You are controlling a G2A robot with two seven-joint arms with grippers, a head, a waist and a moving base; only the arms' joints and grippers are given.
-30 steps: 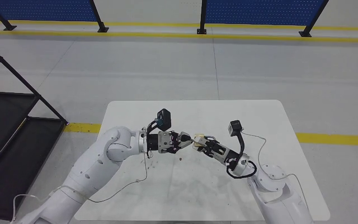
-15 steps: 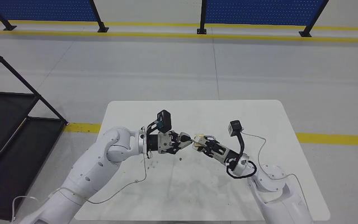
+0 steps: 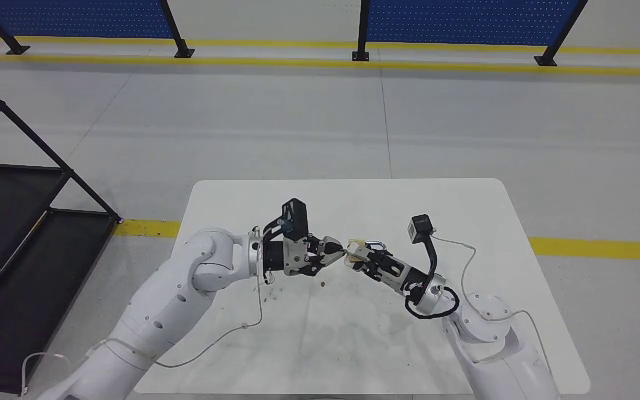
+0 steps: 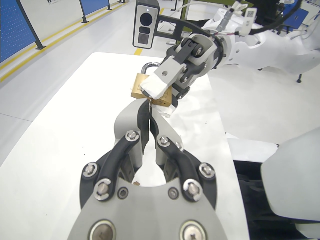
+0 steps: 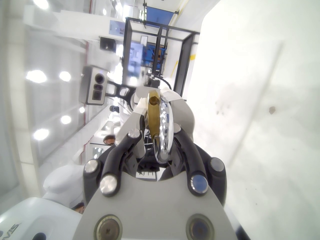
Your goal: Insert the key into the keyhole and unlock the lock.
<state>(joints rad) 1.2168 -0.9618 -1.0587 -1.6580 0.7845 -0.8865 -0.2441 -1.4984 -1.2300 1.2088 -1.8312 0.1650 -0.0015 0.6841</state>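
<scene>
Brass padlock (image 4: 139, 86) with chrome shackle (image 4: 147, 66) was clamped between white-taped fingers of right gripper (image 4: 160, 99). Left gripper (image 4: 150, 108) pinched thin key (image 4: 149, 103) at lock's underside.

A white table (image 3: 480, 210) carries a small dark speck (image 3: 323, 279) near its middle. Off its left edge stands a black rack (image 3: 40, 230); beyond its far edge, blue panels (image 3: 90, 15).

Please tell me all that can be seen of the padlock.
The padlock is small, with a brass-coloured body and a shiny silver shackle, which looks open. It is held above the white table, not resting on it. The right gripper is clamped on the body with its taped fingers. At its bottom edge the key, held in the left gripper, meets it; how deep cannot be seen.
</scene>
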